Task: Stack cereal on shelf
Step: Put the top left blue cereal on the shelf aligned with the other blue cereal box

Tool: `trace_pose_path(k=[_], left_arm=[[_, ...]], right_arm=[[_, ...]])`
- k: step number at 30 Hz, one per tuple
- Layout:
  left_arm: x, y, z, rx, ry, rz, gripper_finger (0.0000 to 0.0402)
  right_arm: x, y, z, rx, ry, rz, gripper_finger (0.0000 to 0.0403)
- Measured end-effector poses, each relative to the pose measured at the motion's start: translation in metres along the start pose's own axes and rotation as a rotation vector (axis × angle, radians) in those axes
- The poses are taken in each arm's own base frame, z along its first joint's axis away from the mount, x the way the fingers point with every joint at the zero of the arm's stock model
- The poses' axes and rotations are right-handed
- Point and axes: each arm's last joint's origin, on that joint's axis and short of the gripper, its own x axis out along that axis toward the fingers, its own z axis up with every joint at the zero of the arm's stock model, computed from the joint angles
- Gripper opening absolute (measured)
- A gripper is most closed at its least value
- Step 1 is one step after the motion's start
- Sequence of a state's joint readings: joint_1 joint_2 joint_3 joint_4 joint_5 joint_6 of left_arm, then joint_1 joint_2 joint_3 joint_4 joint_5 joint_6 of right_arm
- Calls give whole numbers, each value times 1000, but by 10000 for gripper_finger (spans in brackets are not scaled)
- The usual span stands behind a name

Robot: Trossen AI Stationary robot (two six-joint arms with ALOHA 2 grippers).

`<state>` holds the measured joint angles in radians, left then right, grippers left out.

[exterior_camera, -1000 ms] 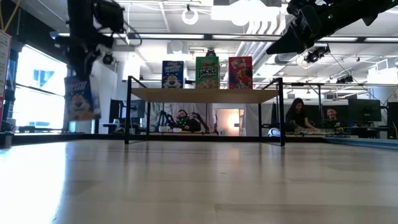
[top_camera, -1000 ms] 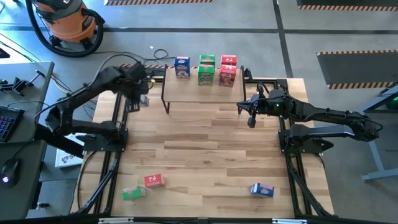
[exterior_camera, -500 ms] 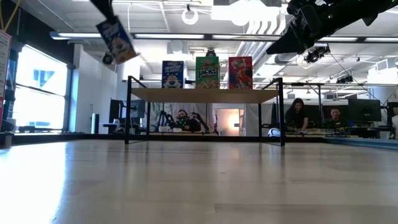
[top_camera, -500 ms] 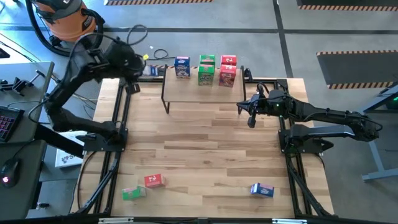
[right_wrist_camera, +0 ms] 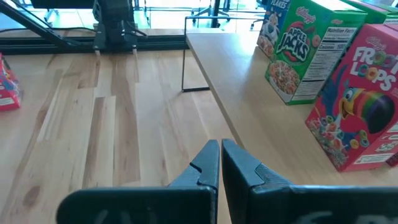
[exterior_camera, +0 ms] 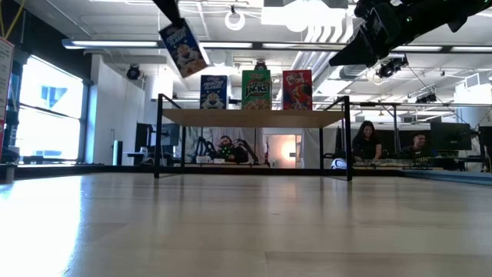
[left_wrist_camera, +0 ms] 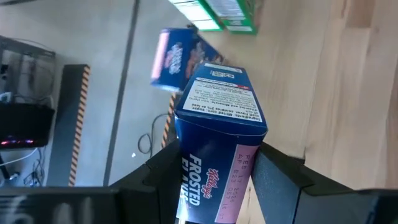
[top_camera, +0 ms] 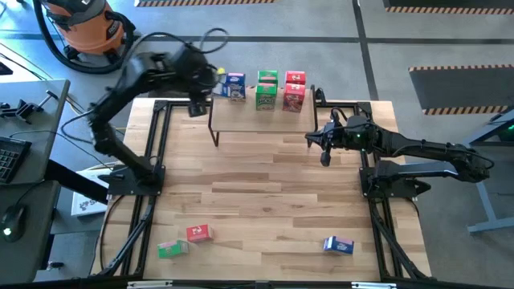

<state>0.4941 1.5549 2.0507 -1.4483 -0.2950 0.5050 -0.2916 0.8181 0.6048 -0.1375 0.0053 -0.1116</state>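
The left pincer (left_wrist_camera: 214, 180) is clamped on a blue cereal box (exterior_camera: 182, 46) and holds it tilted in the air, above the left end of the shelf (top_camera: 265, 120). On the shelf stand a blue box (top_camera: 235, 86), green boxes (top_camera: 266, 89) and red boxes (top_camera: 294, 91) in a row. The right pincer (top_camera: 323, 152) – fingers together, holding nothing – hangs just beside the shelf's right end. Three more boxes lie on the bench (top_camera: 265, 209), well apart from the shelf.

Ahead of your right gripper (right_wrist_camera: 220, 163), whose fingers are pressed together, you see the shelf (right_wrist_camera: 249, 106) carrying a green cereal box (right_wrist_camera: 303, 53) and a red one (right_wrist_camera: 360, 93) nearer, with another red box (right_wrist_camera: 7, 87) on the table.
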Motion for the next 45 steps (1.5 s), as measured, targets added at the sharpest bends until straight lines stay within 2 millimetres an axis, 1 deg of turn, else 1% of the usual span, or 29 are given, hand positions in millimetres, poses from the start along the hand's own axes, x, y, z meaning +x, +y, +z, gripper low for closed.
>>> trace_pose_path(k=[4, 8, 12, 17, 20, 34, 39, 45], left_arm=[[29, -4, 20, 59, 44, -40, 153], [53, -9, 35, 105, 70, -89, 153], [77, -14, 44, 133, 108, -128, 153], [96, -17, 49, 149, 145, -149, 153], [99, -18, 50, 143, 147, -155, 153], [100, -15, 51, 83, 136, -150, 154], [101, -14, 55, 0, 102, -116, 154], [101, -13, 56, -5, 94, -110, 154]], right_arm=[[0, 0, 0, 0, 0, 2, 0], [0, 0, 0, 0, 0, 3, 0], [0, 0, 0, 0, 0, 3, 0], [0, 0, 0, 1, -1, 10, 0], [0, 0, 0, 3, -2, 14, 0], [0, 0, 0, 3, -2, 14, 0], [0, 0, 0, 3, -2, 14, 0], [0, 0, 0, 3, -2, 14, 0]])
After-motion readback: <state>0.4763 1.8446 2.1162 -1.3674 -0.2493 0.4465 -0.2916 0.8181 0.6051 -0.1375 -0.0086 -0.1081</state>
